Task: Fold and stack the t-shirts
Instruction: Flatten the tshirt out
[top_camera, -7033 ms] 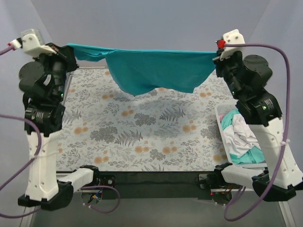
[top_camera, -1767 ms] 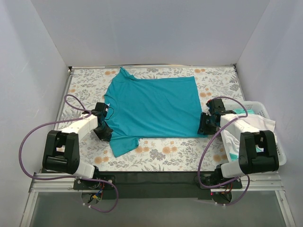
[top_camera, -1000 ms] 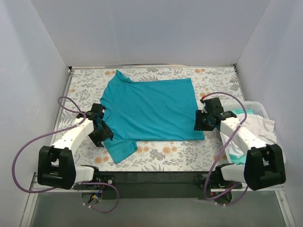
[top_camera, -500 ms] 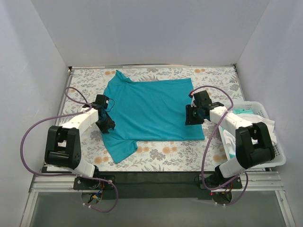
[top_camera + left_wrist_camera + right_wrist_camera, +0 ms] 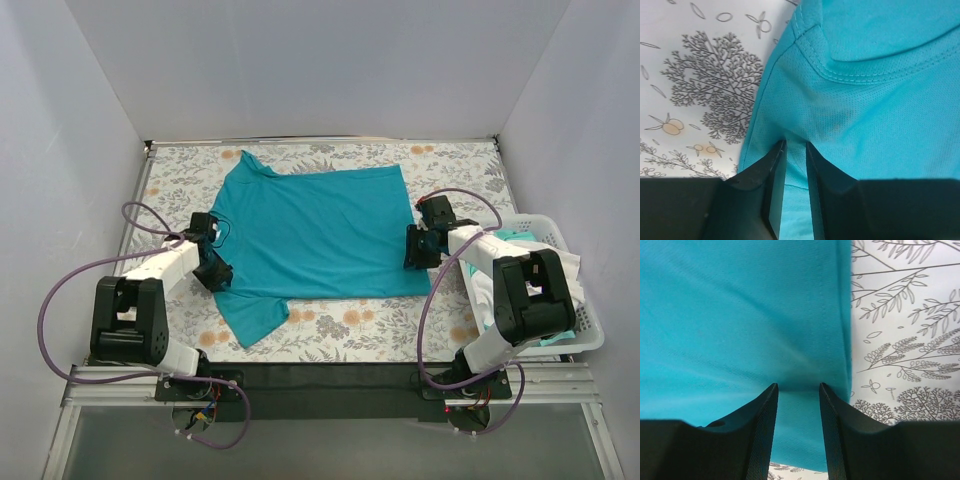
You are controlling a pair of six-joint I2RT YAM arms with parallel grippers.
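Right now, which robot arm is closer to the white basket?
Right. The right gripper is at the teal t-shirt edge nearest the basket; the left gripper is at the shirt's opposite edge, far from it.

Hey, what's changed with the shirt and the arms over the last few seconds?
The shirt, stretched in the air between both grippers seven seconds ago, now lies flat on the table. Both arms have come down low. The left gripper is slightly open at its sleeve side, and the right gripper sits at its hem. The basket stayed put.
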